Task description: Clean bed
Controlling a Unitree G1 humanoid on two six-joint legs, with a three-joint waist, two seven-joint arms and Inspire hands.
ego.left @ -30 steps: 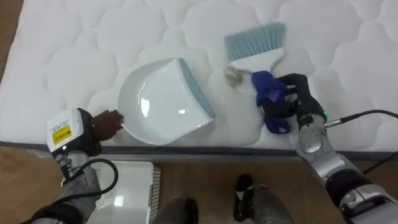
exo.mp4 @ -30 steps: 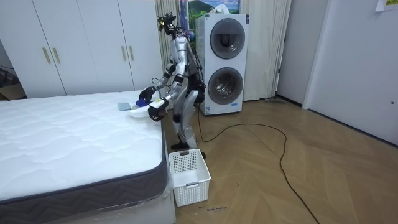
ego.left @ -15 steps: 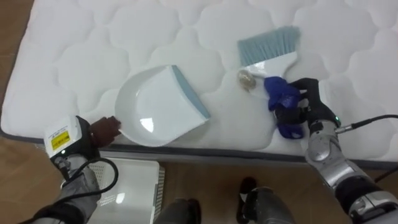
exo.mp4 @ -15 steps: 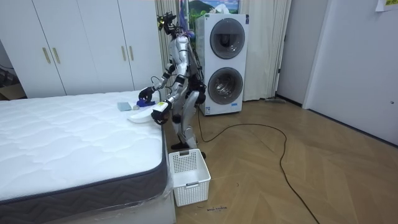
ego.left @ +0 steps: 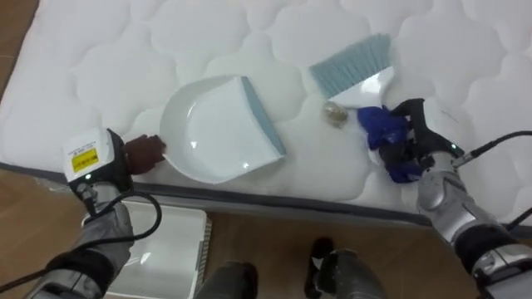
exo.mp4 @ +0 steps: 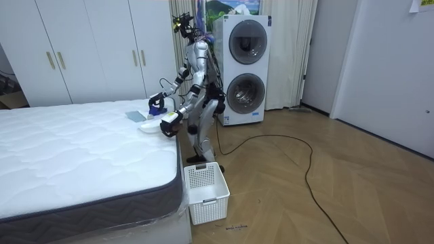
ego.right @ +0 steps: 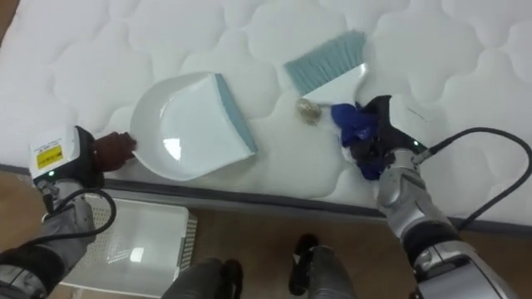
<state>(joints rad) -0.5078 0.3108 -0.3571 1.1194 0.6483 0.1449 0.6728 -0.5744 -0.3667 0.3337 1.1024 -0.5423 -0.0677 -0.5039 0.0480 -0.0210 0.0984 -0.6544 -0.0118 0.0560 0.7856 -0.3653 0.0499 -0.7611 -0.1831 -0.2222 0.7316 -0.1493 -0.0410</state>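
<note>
Rubbish is not yet off the bed (ego.left: 100, 58). One small crumpled scrap (ego.left: 335, 114) lies on the white quilted top, right of centre in the left eye view. The brush (ego.left: 353, 65) is just beside it, with its pale blue bristles toward the upper right of the frame. The right hand (ego.left: 414, 137), at the right edge, has its fingers curled round the blue handle. The dustpan (ego.left: 212, 133) lies flat at centre left, its blue lip turned toward the scrap but apart from it, and the pan looks empty. The left hand (ego.left: 143, 154), at the lower left by the bed's edge, appears closed on the pan's handle. In the room view the robot stands at the bed's side, and a white basket (exo.mp4: 207, 192) stands on the floor by the bed's corner. I judge the job about half way. Both tools are in hand on either side of the scrap, but the sweep into the pan is to come, and then the emptying, probably into the basket.
</note>
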